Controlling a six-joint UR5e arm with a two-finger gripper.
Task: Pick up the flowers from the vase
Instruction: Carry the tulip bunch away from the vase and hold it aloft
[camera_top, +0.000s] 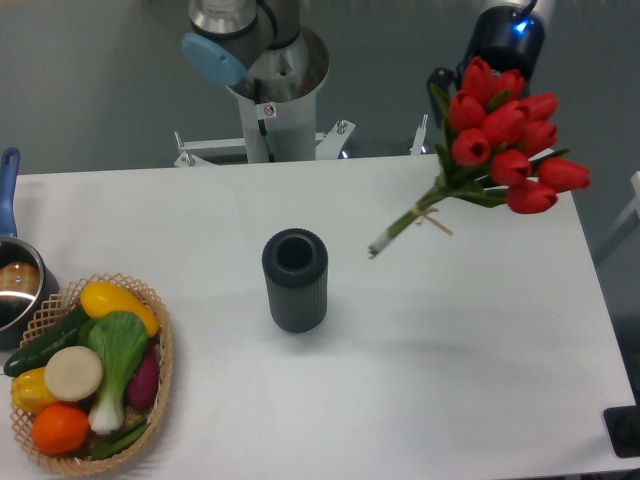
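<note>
the white worktop (420, 380) fills most of the view; its far edge runs across the upper third, its right edge slants down the right side, and its near edge is cut off by the frame. the widest bare stretch lies in the centre and right, from the vase to the right edge.

the arm's base column (268, 95) stands behind the far edge, its top cropped. at the top right a dark arm part with a blue light (505, 38) rises out of the frame just behind the flowers.

the flowers (505, 135) hang in the air over the worktop's far right part, out of the vase and well apart from it. the red buds point up and right, and the tied stems slant down-left to an end that floats free, between the vase and the right edge. the claw is hidden behind the buds, so nobody could tell how its jaws stand or where it grips.

a wicker basket (160, 385) of vegetables sits at the near left corner, its lower rim at the frame's edge. the dark ribbed vase (295, 280) stands upright near the middle, its mouth open. a metal pot (15, 285) with a blue handle is half cut off at the left. a dark object (625, 432) shows at the lower right, too cropped to name.
</note>
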